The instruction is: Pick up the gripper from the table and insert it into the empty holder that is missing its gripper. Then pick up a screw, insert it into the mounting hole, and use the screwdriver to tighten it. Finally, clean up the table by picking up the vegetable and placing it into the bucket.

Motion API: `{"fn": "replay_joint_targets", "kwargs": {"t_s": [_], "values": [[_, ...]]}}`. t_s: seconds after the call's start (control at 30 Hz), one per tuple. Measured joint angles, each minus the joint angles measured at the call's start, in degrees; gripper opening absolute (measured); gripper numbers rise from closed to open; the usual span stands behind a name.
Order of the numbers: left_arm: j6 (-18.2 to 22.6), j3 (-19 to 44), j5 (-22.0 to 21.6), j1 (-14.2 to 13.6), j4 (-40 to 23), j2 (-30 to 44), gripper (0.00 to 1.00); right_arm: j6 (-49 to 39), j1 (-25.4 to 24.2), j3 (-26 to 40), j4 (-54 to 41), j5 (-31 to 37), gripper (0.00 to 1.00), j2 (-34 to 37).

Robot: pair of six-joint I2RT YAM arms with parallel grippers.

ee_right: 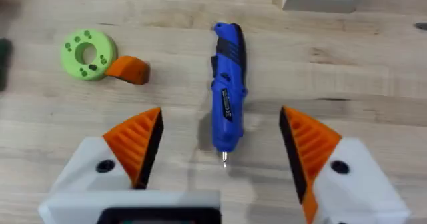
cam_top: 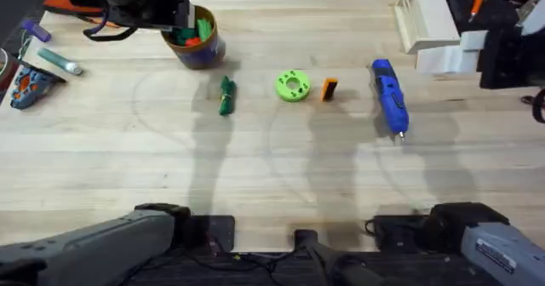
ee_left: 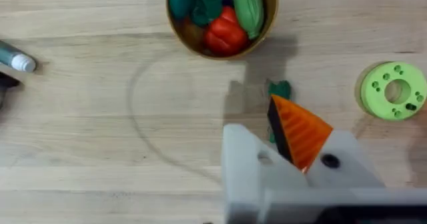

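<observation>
Plainly, the right gripper (ee_right: 220, 134) stood wide open with nothing in it. Its two orange pads (ee_right: 137, 141) were ribbed wedges with black faces, set in smooth white plastic mounts. On the left gripper (ee_left: 280, 151), I could not tell whether it was open or closed. Its white angular holder (ee_left: 243, 171) carried a dark hole.

Right of centre in the overhead frame lay the screwdriver (cam_top: 390, 99), a glossy blue cylinder with black grip bands and a thin metal tip. It bore a small label too fine to read. Just left of it sat the gripper (cam_top: 329, 89), a small orange wedge, just beside a lime-green round disc (cam_top: 292, 86) pierced with holes. Further left lay the vegetable (cam_top: 226, 96), a slim dark-green bundle. Above it, in the upper left, stood the bucket (cam_top: 200, 54), round, with a blue-purple wall and tan rim, full of toy produce. All rested on the table (cam_top: 272, 167), pale wooden planks with visible grain.
</observation>
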Motion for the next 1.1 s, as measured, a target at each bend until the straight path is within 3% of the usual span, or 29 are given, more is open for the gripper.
{"fn": "replay_joint_targets", "kwargs": {"t_s": [0.03, 0.1, 0.23, 0.27, 0.43, 0.63, 0.93, 1.1], "values": [[0.2, 0.0, 0.1, 0.0, 0.0, 0.0, 0.029, 0.0, 0.0, 0.0, 0.0, 0.0, 0.993, 0.0], [0.4, 0.0, 0.2, 0.0, 0.0, 0.0, 0.302, 0.0, 0.0, 0.0, 0.0, 0.0, 0.994, 0.0], [0.3, 0.0, 0.2, 0.0, -0.2, 0.0, 0.937, 0.0, 0.0, 0.0, 0.0, 0.0, 0.994, 0.0], [-0.1, 0.0, 0.3, 0.0, -0.4, -0.1, 0.976, 0.0, 0.0, 0.0, 0.0, 0.0, 0.993, 0.0], [-1.8, 0.0, 0.4, -0.4, -3.7, -2.1, 0.996, 0.0, 0.0, 0.0, 0.0, 0.0, 0.993, 0.0], [-3.2, -1.2, 0.4, -2.1, -3.9, -11.9, 0.996, 0.0, 0.0, 0.0, 0.0, 0.0, 0.993, 0.0], [-7.4, -15.9, 0.4, -2.4, 2.3, -33.0, 0.994, 0.0, 0.0, 0.0, 0.0, 0.0, 0.992, 0.0], [-8.5, -18.1, 0.6, -2.4, 3.8, -40.7, 0.997, 0.0, 0.0, 0.0, 0.0, 0.0, 0.992, 0.0]]}}
